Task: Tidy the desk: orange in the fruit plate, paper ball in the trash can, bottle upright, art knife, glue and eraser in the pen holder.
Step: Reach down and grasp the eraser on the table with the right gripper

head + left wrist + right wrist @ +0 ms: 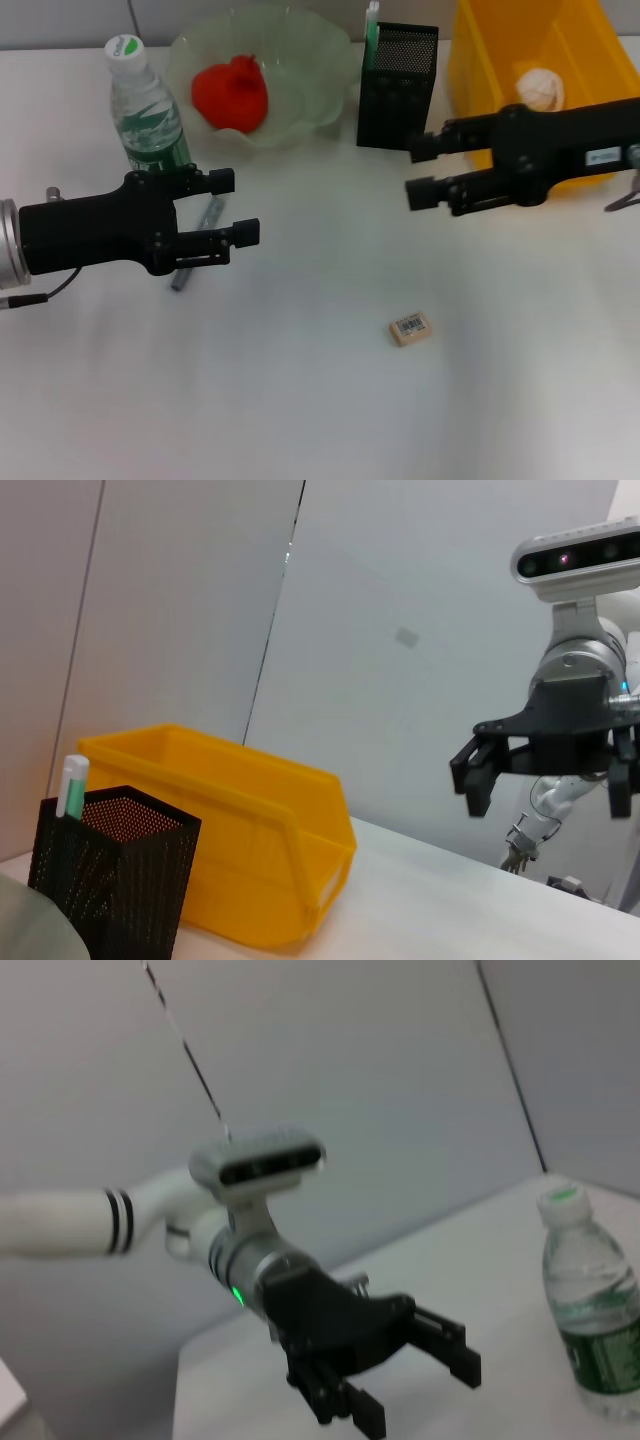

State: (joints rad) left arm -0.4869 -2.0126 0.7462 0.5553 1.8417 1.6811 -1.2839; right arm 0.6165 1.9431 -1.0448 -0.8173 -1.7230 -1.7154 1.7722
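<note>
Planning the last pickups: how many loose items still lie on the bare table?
2: the eraser near the front centre, and a grey pen-like tool partly hidden under the left gripper.

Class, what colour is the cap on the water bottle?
White, with a green mark on top; the bottle cap shows best in the head view.

eraser flat on desk

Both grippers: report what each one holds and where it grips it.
Nothing is held. The left gripper and the right gripper are both open and empty above the table; the art knife lies below the left one.
</note>
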